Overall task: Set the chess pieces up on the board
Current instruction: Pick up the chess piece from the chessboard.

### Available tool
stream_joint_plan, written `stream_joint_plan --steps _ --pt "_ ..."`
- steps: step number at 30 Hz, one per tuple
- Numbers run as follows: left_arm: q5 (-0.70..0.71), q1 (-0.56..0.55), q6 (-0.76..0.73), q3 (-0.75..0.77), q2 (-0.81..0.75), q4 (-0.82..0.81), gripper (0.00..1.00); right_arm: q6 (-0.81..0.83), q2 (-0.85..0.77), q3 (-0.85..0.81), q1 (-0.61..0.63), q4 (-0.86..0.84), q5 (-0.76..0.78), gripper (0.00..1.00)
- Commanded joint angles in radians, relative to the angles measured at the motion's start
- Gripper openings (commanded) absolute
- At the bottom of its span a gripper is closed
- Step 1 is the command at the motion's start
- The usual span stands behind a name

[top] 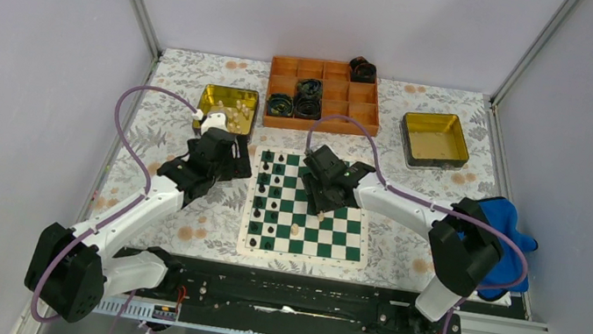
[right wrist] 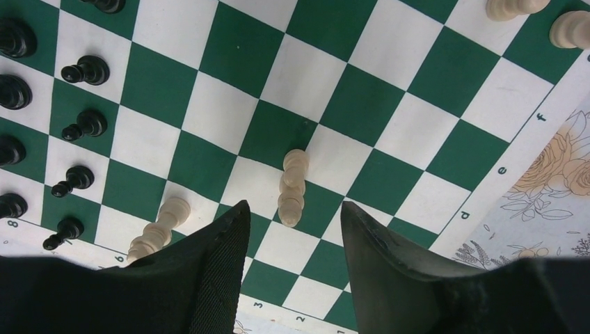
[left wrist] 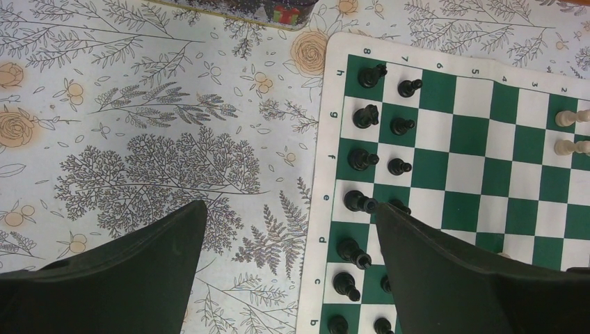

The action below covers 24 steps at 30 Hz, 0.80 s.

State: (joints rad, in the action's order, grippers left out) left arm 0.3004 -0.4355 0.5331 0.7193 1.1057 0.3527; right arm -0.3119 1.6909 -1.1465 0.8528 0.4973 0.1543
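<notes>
The green-and-white board [top: 346, 228] lies at the table's middle. Black chess pieces [top: 262, 197] fill its two left columns, seen also as black pieces [left wrist: 363, 160] in the left wrist view. My right gripper [right wrist: 293, 204] hangs open over the board [right wrist: 306, 76], and a cream piece [right wrist: 293, 188] sits just at its fingertips with gaps on both sides. A second cream piece [right wrist: 158, 229] is left of the left finger. My left gripper [left wrist: 289, 207] is wide open and holds nothing, over the cloth at the board's [left wrist: 473, 132] edge, near the black row.
An orange compartment tray [top: 324, 96] with black rolls stands behind the board. A yellow-lined tin [top: 227, 108] with cream pieces is at the back left, and another tin [top: 435, 139] is at the back right. A blue object [top: 510, 230] lies by the right arm.
</notes>
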Motion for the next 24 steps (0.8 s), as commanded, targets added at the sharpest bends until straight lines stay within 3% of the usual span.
stream_joint_plan --steps 1,12,24 --pt "-0.003 0.006 0.002 -0.009 0.003 -0.05 0.99 -0.013 0.015 0.007 0.01 -0.028 -0.016 0.56" --pt "0.001 0.006 0.002 -0.008 0.008 -0.05 0.99 -0.01 0.029 0.019 0.011 -0.042 -0.017 0.49" --pt "0.002 0.006 0.004 -0.009 0.014 -0.048 0.99 -0.011 0.03 0.031 0.01 -0.048 -0.022 0.35"
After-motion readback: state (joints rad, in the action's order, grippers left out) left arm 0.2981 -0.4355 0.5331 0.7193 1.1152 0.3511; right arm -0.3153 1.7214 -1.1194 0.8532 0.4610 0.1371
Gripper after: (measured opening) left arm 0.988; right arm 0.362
